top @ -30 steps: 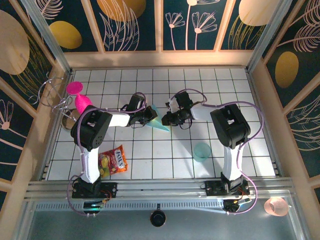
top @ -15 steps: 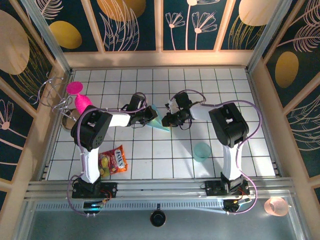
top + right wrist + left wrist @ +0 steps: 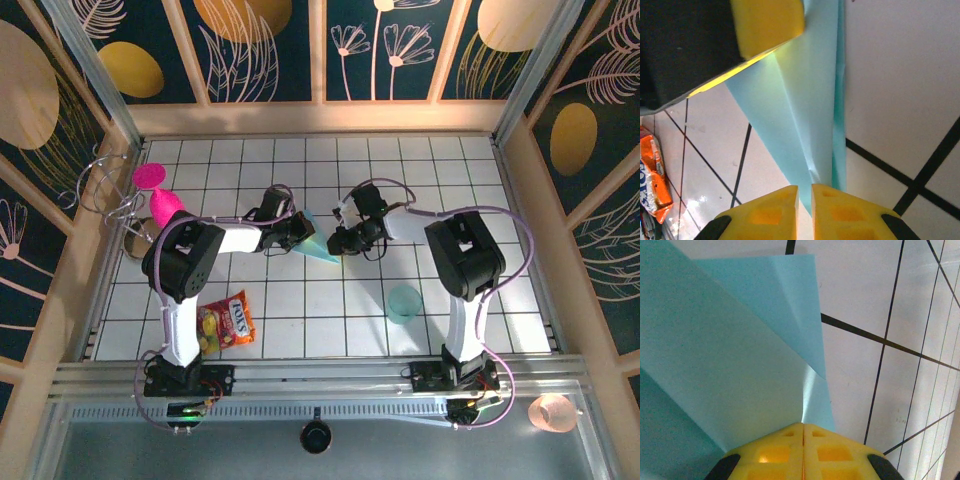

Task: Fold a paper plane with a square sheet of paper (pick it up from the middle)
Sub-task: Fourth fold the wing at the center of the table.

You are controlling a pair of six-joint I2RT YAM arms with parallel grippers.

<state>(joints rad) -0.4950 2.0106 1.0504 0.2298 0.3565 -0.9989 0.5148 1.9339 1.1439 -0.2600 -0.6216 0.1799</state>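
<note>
The square sheet of paper [image 3: 320, 244] is light blue and folded into a narrow pointed dart, its tip toward the near right, held just above the tiled table. My left gripper [image 3: 299, 233] holds its wide end. In the left wrist view the yellow fingers [image 3: 803, 426] are shut on the paper [image 3: 740, 340]. My right gripper [image 3: 339, 243] is at the pointed end. In the right wrist view its fingers [image 3: 805, 189] stand a sliver apart, with the folded paper [image 3: 807, 100] running into the gap. The left gripper's yellow finger [image 3: 767, 22] shows at that view's top.
A translucent teal cup [image 3: 404, 302] stands near right of the paper. An orange snack bag [image 3: 228, 322] lies near the left arm's base. One pink goblet [image 3: 158, 196] and a wire rack [image 3: 105, 185] are at the left wall.
The right arm's elbow has drifted slightly. The left gripper keeps its hold and the paper stays where it was.
</note>
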